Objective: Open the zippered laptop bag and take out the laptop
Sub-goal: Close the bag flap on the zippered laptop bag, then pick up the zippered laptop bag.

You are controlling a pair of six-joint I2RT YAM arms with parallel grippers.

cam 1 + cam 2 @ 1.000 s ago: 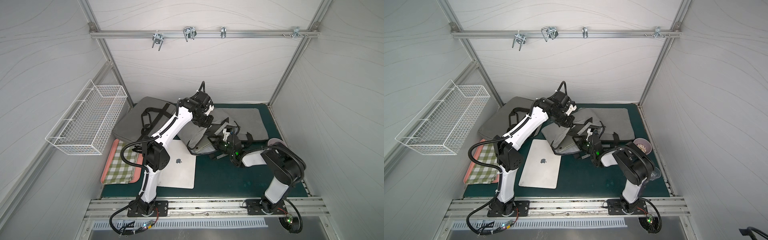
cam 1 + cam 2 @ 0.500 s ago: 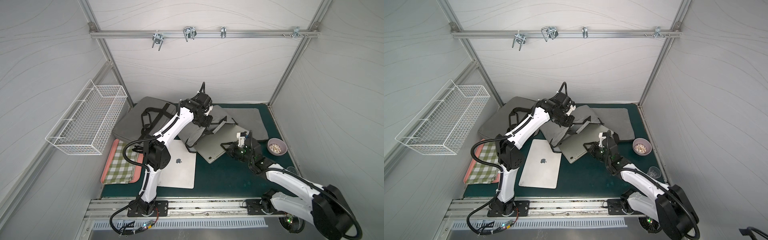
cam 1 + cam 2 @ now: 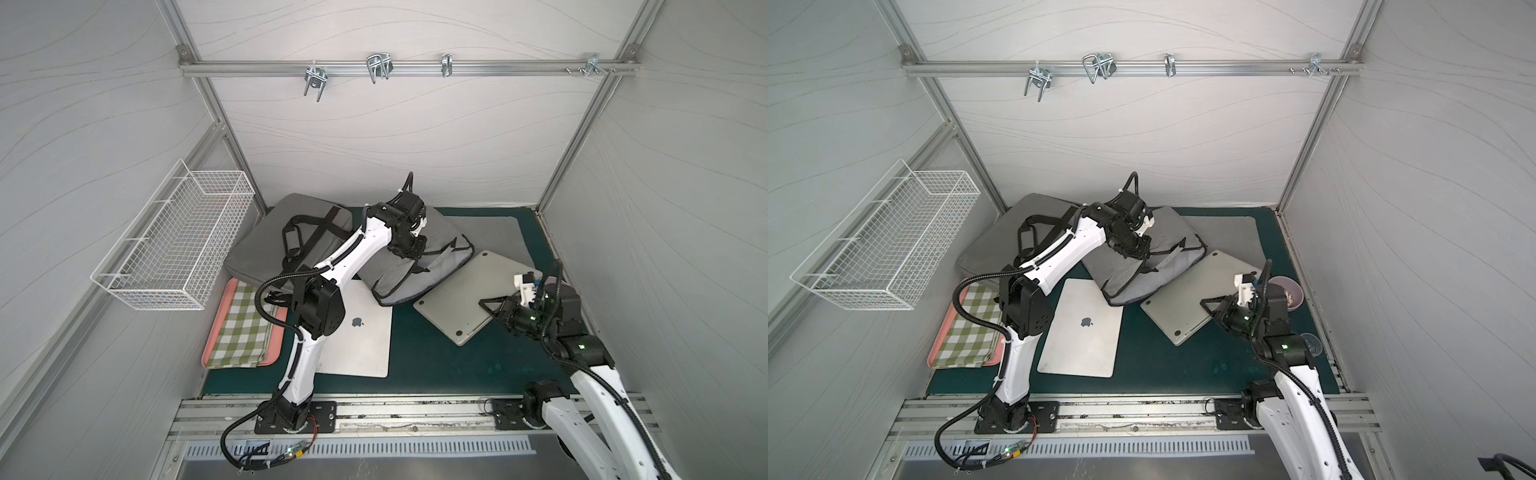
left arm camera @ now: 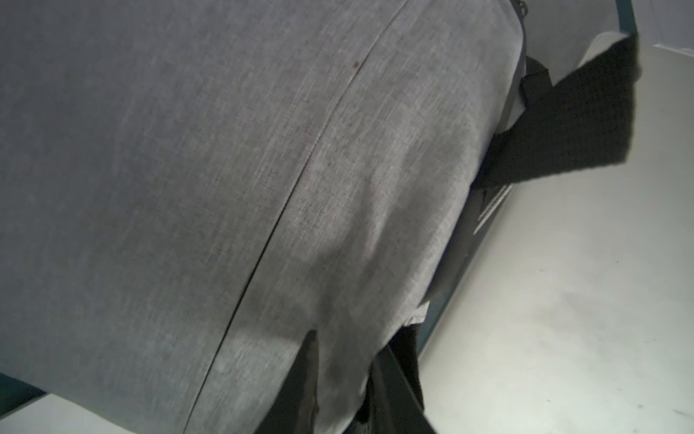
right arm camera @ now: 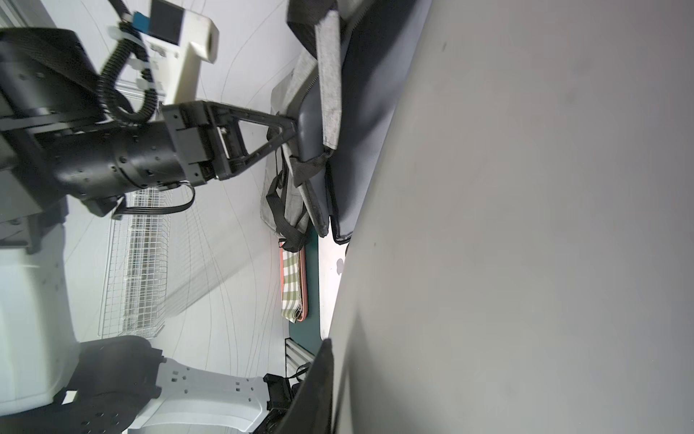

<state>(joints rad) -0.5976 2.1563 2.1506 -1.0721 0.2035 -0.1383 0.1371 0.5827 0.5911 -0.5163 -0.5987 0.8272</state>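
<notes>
- Since the earlier frame the right claw has drawn back toward its own side, and the laptop has come with it, out of the bag.
- Right claw: pinching the laptop's edge, with one finger lying on top of it in both top views.
- Laptop: held up above the green mat, underside up with its small feet showing. One long edge runs along the bag's open mouth — touching or just beside it, I cannot tell which.
- Left claw: down on the grey bag's top, near a black strap. I cannot tell whether it is spread or pinching fabric.
- Second laptop: logo up beside the left arm, its far corner at the bag's edge.
- Further out: another grey bag at the back left, a flat grey pad at the back right, and a checked cloth on a pink tray. A wire basket hangs on the left wall, and a bowl and a cup sit by the right arm.
</notes>
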